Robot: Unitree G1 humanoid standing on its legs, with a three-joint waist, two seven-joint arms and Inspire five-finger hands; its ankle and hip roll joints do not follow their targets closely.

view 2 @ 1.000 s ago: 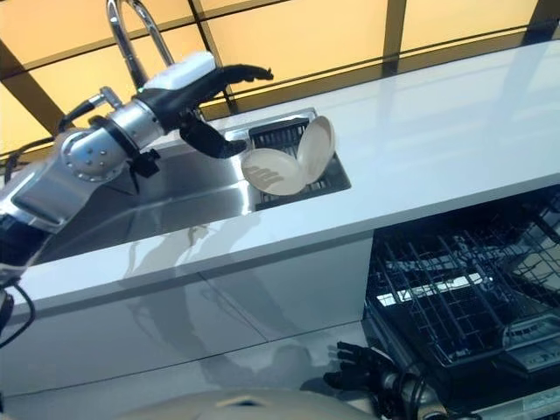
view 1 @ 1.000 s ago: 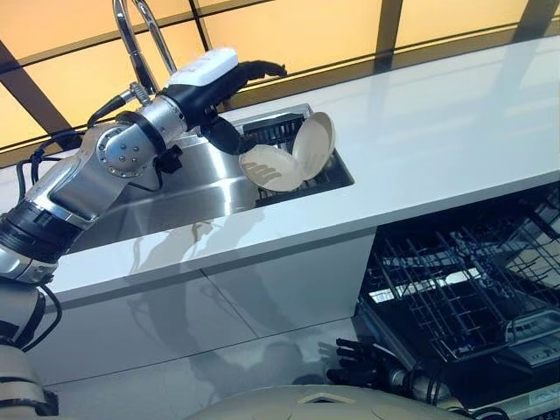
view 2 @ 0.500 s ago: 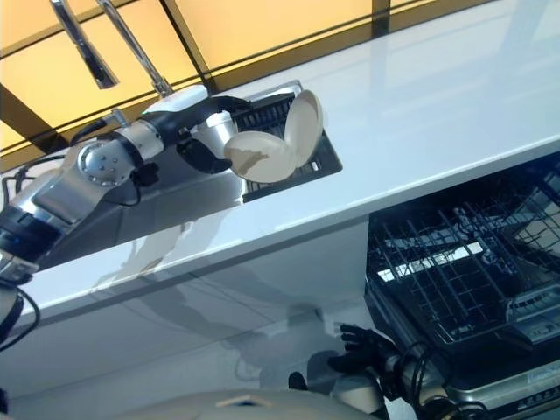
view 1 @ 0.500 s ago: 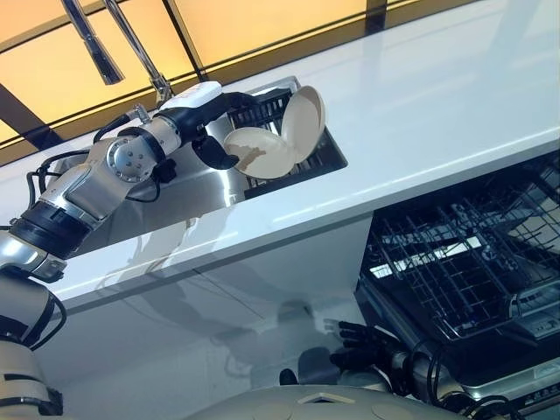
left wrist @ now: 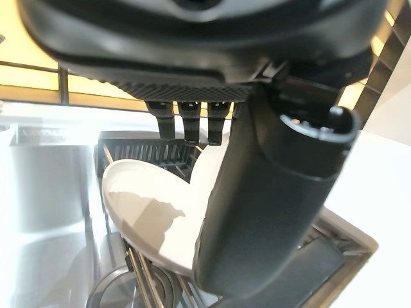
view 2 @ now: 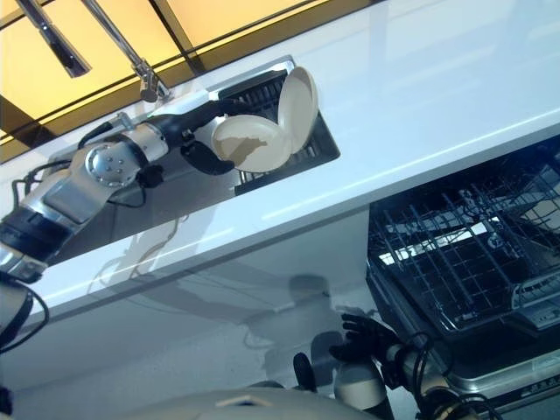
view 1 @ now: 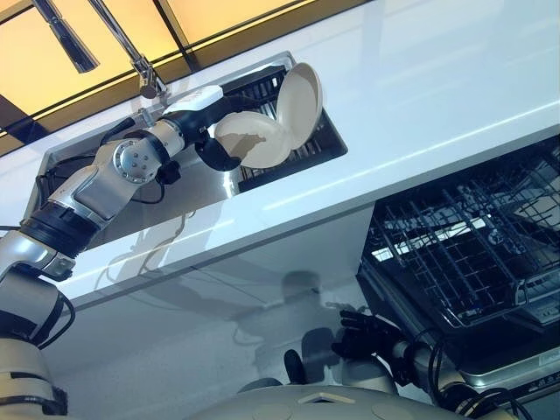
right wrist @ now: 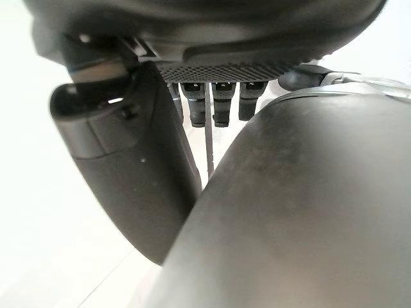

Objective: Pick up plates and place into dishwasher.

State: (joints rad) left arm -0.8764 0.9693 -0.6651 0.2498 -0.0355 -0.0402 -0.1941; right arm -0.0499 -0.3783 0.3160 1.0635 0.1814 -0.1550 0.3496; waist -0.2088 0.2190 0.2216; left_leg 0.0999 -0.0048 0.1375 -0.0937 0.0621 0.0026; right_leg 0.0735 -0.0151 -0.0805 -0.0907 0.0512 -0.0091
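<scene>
Two cream plates stand in the dark rack in the sink. The nearer plate (view 1: 252,140) leans towards me, and the second plate (view 1: 298,94) stands almost upright behind it. My left hand (view 1: 199,122) reaches in at the nearer plate's left rim. Its straight fingers (left wrist: 186,122) lie behind the plate (left wrist: 148,212) and its thumb (left wrist: 270,192) is in front. I see no firm grip. My right hand (view 1: 367,328) hangs low by the dishwasher, open and holding nothing.
The open dishwasher's wire rack (view 1: 464,254) juts out at the lower right, under the white countertop (view 1: 420,87). The steel sink (view 1: 131,197) lies left of the plate rack, with the faucet (view 1: 131,57) behind it.
The camera has tilted and the whole scene has shifted. My left hand came down from above the sink to the nearer plate, and now straddles its rim.
</scene>
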